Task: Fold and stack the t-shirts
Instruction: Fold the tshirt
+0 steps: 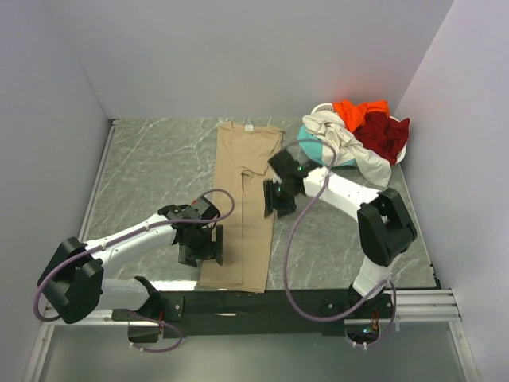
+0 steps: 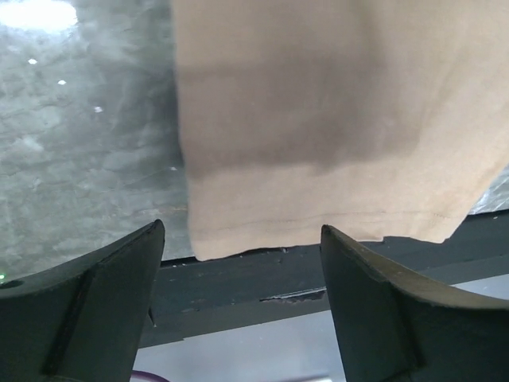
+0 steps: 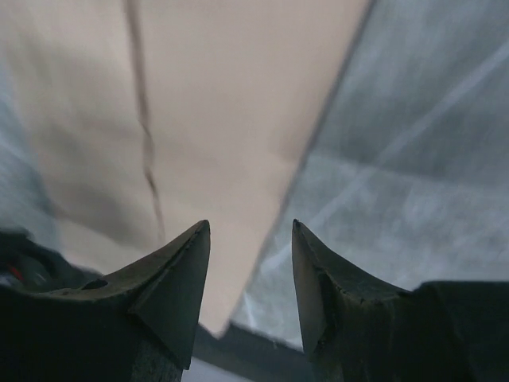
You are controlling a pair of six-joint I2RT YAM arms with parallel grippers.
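- The left gripper (image 2: 242, 231) hangs over the near end of the tan t-shirt (image 1: 248, 159). Its jaws stand wide apart, with nothing between them.
- From the left wrist view, the shirt's hem shows in the gap between the two dark fingers (image 2: 103, 294). The cloth lies flat below them, apart from the pads.
- The right gripper (image 3: 250, 227) hovers over the tan shirt's right edge, about halfway along its length. Its jaws are parted less widely and hold nothing. The blurred cloth edge and the bare table run between the tips.
- The tan shirt is folded lengthwise into a long narrow strip. It lies down the middle of the table (image 1: 151, 167), collar at the far end and hem at the near edge.
- The other shirts sit in a loose heap at the far right corner, well apart from the left gripper.
- In that heap, the orange t-shirt (image 1: 359, 110) is on top at the back and the dark red t-shirt (image 1: 386, 135) is to its right.
- The cream-white t-shirt (image 1: 350, 147) drapes across the front of the heap, and the teal t-shirt (image 1: 312, 143) peeks out at the left.
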